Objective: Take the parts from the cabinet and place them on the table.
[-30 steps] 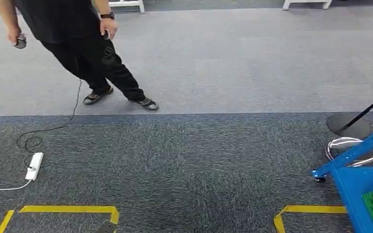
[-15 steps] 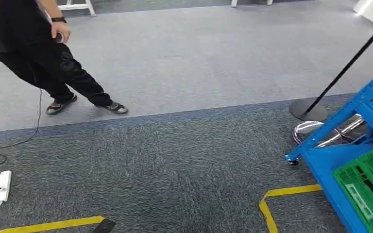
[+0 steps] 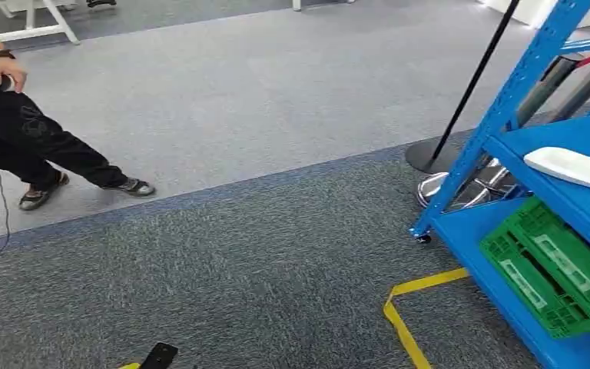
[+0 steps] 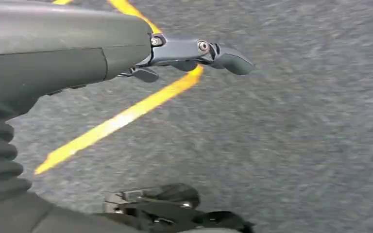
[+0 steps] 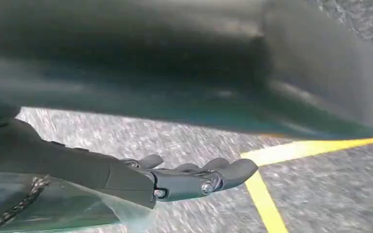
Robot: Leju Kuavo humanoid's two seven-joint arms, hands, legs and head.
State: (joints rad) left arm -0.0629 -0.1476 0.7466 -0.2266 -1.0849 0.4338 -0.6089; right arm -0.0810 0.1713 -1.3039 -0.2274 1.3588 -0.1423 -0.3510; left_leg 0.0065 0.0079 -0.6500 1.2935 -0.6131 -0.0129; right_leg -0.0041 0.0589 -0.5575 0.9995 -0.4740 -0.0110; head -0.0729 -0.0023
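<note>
While both hands (image 4: 194,53) (image 5: 194,177) hang empty, fingers apart, a green crate (image 3: 557,265) sits on the blue cabinet's (image 3: 507,115) bottom shelf — contents unclear.

No legible text, label or number anywhere

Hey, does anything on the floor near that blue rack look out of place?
The small black flat shape low in my view is part of me, not an object lying loose on the dark carpet. The green crate sits squarely on the bottom shelf.
</note>
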